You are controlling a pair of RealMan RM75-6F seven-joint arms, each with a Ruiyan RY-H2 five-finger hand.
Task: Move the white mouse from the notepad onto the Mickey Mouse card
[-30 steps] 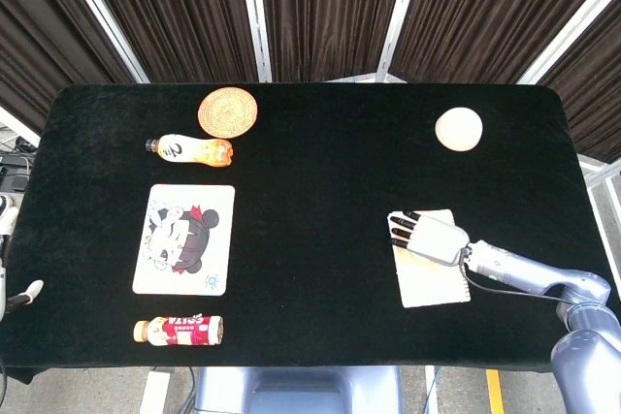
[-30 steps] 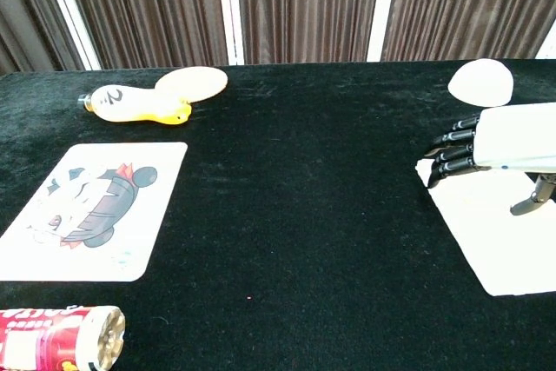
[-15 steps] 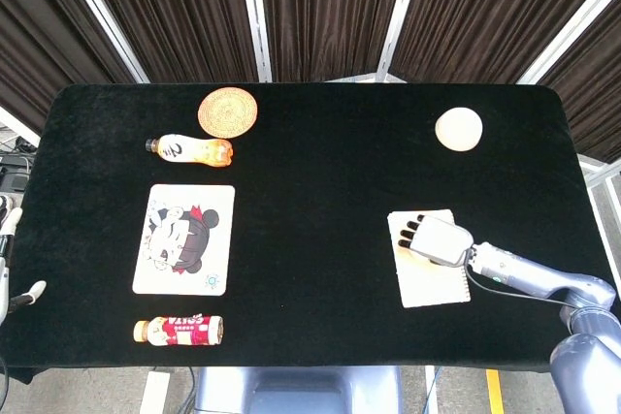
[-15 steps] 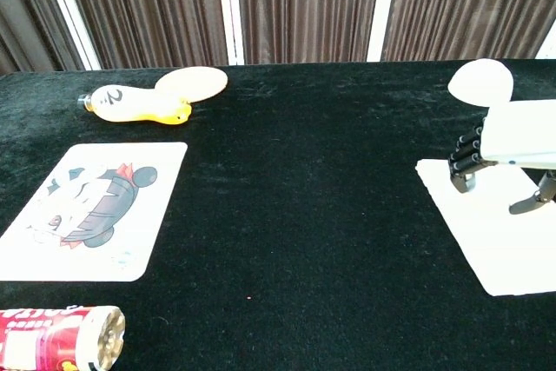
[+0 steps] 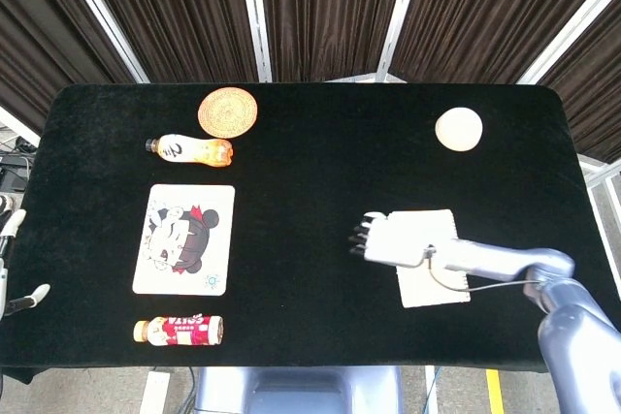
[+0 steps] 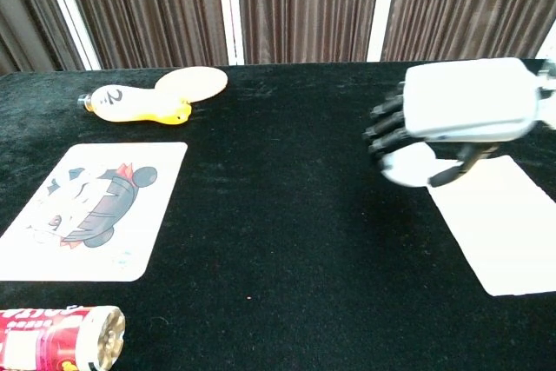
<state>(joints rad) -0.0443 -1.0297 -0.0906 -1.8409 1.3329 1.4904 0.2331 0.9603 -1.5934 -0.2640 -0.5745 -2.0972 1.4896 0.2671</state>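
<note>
My right hand [image 5: 393, 239] hovers just left of the white notepad [image 5: 441, 288], fingers pointing left. In the chest view this hand [image 6: 465, 102] is raised above the cloth and grips the white mouse [image 6: 407, 165], which shows beneath its dark fingers. The head view hides the mouse under the hand. The notepad [image 6: 504, 232] lies bare at the right. The Mickey Mouse card [image 5: 184, 239] lies flat at the left of the table [image 6: 87, 210], well away from the hand. Only slivers of my left hand [image 5: 29, 293] show past the table's left edge.
An orange bottle [image 5: 189, 149] and a woven coaster [image 5: 229, 111] lie behind the card. A red bottle [image 5: 179, 330] lies on its side in front of the card. A white dome [image 5: 458, 129] sits at the back right. Black cloth separates hand and card.
My right hand closed over the mouse on the notepad, then lifted it and carried it left, off the notepad's left edge. The notepad is now uncovered.
</note>
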